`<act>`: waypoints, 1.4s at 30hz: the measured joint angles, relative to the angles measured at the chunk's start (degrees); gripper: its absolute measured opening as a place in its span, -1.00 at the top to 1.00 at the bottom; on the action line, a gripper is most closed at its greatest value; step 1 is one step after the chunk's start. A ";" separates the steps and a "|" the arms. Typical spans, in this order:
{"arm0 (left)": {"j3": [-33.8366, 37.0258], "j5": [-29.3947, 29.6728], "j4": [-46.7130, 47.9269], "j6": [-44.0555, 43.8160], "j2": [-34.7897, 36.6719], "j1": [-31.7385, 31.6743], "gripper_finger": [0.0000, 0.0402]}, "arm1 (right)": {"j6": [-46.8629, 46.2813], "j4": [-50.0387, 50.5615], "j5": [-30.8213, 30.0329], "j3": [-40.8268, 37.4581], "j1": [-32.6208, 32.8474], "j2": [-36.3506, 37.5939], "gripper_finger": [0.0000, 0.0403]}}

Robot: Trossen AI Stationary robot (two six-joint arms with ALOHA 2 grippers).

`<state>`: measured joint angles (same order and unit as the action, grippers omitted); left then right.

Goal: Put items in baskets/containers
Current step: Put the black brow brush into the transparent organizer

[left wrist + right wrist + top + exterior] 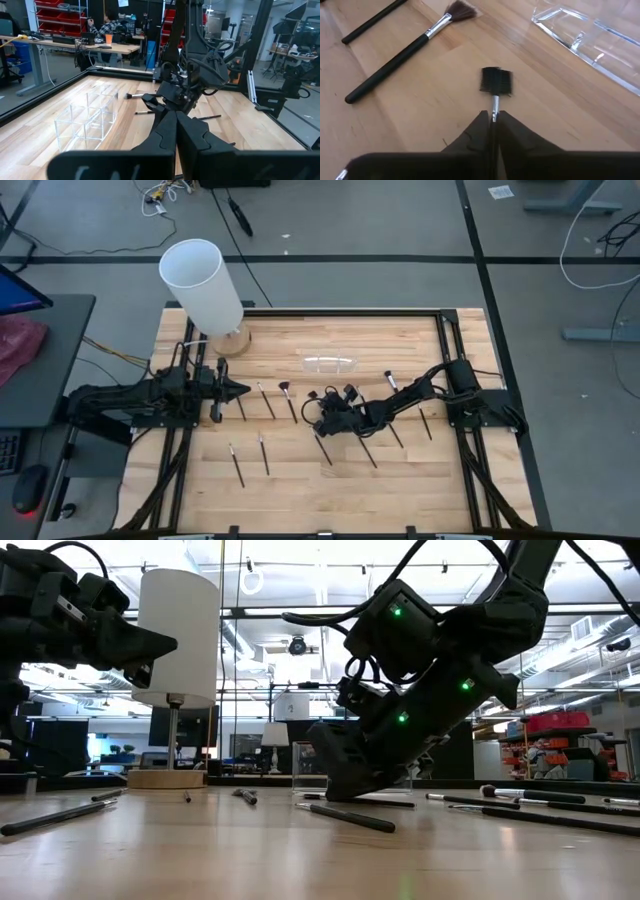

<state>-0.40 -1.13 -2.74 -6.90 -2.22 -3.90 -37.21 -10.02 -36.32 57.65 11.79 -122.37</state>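
My right pincer (491, 121) pinches a comb-tipped brush (495, 86) on the table, near the clear holder (600, 42); my left pincer (236, 389) waits pressed together.

Clear holder (328, 364) sits mid-table toward the far edge, white cylinder (204, 288) at the far-left corner. Brushes (267, 401) lie scattered across the middle, a few nearer the front (236, 465). Right gripper (322, 421) is down at table centre, on the near side of the holder, pinching a comb-headed brush (495, 86). Left gripper (238, 389) hangs left of the brushes, above the table.
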 joint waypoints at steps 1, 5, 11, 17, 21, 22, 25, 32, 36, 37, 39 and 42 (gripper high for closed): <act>0.00 0.00 0.00 0.00 0.00 0.00 0.98 | 0.05 0.02 0.00 0.00 0.00 0.00 0.87; 0.00 0.00 0.00 0.00 0.00 0.01 0.98 | 0.94 0.07 0.42 0.00 -0.03 0.04 0.96; 0.00 0.00 0.00 0.00 0.00 0.01 0.98 | 2.14 -0.86 0.25 -0.35 0.38 0.20 0.96; 0.00 0.00 0.00 0.00 0.00 0.00 0.98 | 3.56 -0.73 0.31 -0.77 0.87 1.46 0.97; 0.00 0.00 0.00 0.00 -0.01 0.02 0.98 | 5.25 -2.08 0.46 -1.05 0.89 1.51 0.98; 0.00 0.01 0.00 0.00 0.00 0.02 0.98 | 5.33 -2.17 0.39 -1.05 0.90 1.51 0.98; 0.00 0.00 0.00 0.01 0.00 0.00 0.98 | 5.11 -2.52 -0.37 -1.05 1.23 1.44 0.98; 0.00 0.00 0.00 0.00 -0.01 0.00 0.98 | 6.20 -5.51 -0.61 -1.09 2.39 1.68 0.98; 0.00 0.00 0.00 0.00 -0.02 0.02 0.98 | 7.35 -4.83 1.06 -1.14 2.81 3.47 0.98; 0.00 0.00 0.00 0.00 0.00 0.02 0.98 | 7.87 -4.34 1.65 -1.21 2.91 4.12 0.98; 0.00 0.00 0.00 0.00 -0.02 0.01 0.98 | 9.14 -3.98 2.71 -1.27 3.13 5.01 0.98; 0.00 -0.01 0.00 0.00 -0.02 0.01 0.98 | 10.16 -4.05 2.75 -1.25 3.17 5.79 0.98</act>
<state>-0.40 -1.13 -2.74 -6.90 -2.24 -3.89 -27.05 -14.07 -33.56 56.40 14.97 -116.57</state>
